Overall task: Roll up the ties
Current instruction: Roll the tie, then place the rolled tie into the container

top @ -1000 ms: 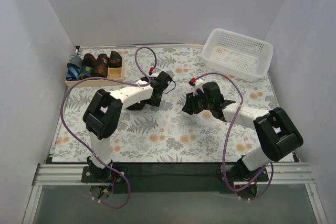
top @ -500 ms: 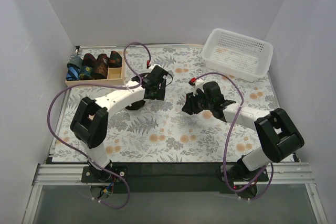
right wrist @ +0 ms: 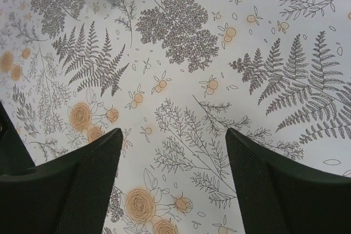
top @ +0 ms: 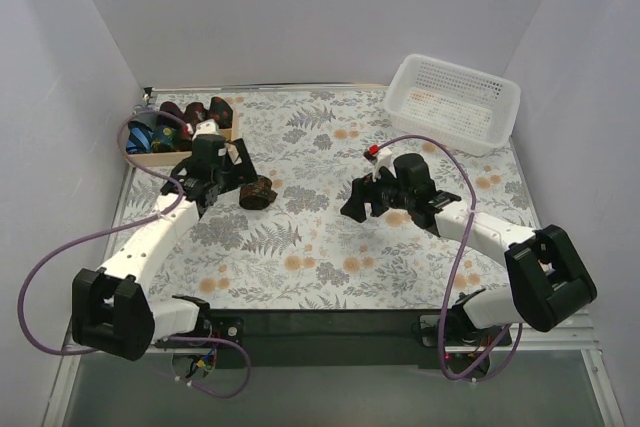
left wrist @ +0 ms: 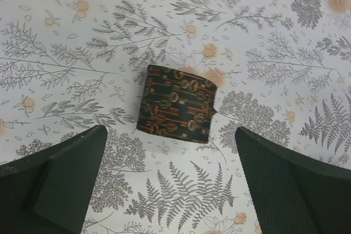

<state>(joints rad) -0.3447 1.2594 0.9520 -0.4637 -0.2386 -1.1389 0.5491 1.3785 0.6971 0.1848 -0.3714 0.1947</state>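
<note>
1. A shallow wooden tray [top: 152, 157] sits at the far-left corner of the bench [top: 320, 247]. It holds a row of rolled ties [top: 193, 113]: one blue, one maroon, the others dark.
2. The left end effector [left wrist: 170, 138] is released, with its dark, textured fingers [left wrist: 66, 173] spread wide. It hangs above the rolled tie without touching it.
3. The rolled tie [left wrist: 175, 104] lies on its side on the fern-and-flower printed cloth, near the tray. It is a compact dark bundle with an orange-gold pattern. Its longer side runs across the left wrist view, slightly tilted.
4. The right end effector [right wrist: 173, 135] is also released and grasps nothing. It is over bare cloth, well right of the roll.
5. A white plastic mesh basket [top: 455, 97] stands at the far-right corner.
</note>
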